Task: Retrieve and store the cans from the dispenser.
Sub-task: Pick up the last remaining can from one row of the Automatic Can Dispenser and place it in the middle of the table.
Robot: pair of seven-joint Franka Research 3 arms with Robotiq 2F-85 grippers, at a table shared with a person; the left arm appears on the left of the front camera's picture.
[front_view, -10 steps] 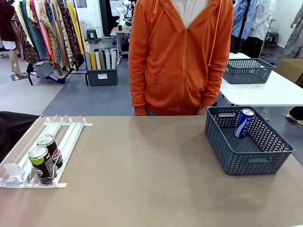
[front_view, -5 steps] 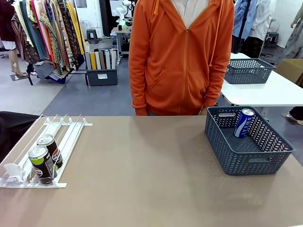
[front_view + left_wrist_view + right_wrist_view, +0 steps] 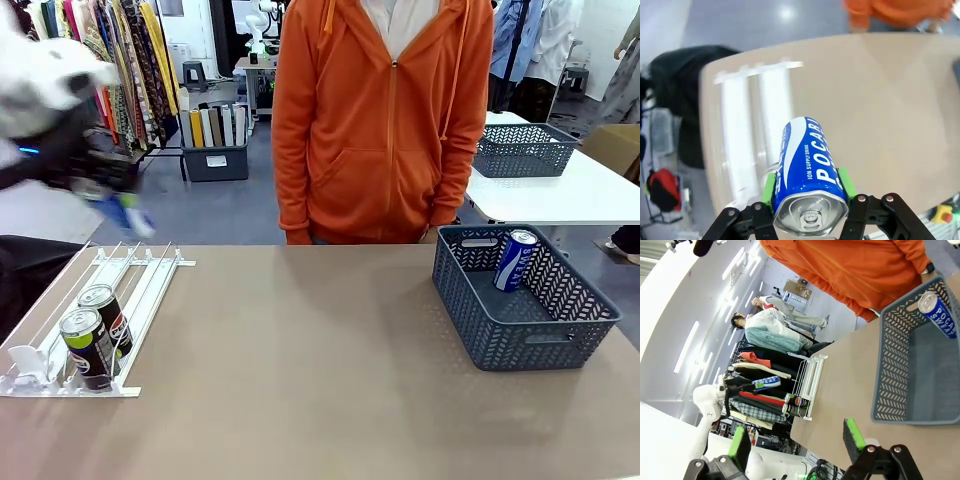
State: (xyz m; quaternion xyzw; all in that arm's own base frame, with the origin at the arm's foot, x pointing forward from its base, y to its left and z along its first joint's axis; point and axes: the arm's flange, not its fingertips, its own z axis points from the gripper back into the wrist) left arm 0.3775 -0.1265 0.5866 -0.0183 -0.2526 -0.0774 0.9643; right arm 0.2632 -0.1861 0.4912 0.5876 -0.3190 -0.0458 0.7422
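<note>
Pocari can (image 3: 805, 157), blue-and-white with silver top, tight between pads of left gripper (image 3: 807, 186); right gripper (image 3: 796, 437) wide apart.

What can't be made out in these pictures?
Front view: the held can is motion-blurred; label unreadable.
Front view: the nearer dark can covers part of the rear dark can.
Left wrist view: the dispenser is blurred.
Right wrist view: print on those dark cans is too small.

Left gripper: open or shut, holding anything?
Shut. The left gripper clamps a Pocari Sweat can: its green pads press both sides, silver top toward the wrist camera.
</note>
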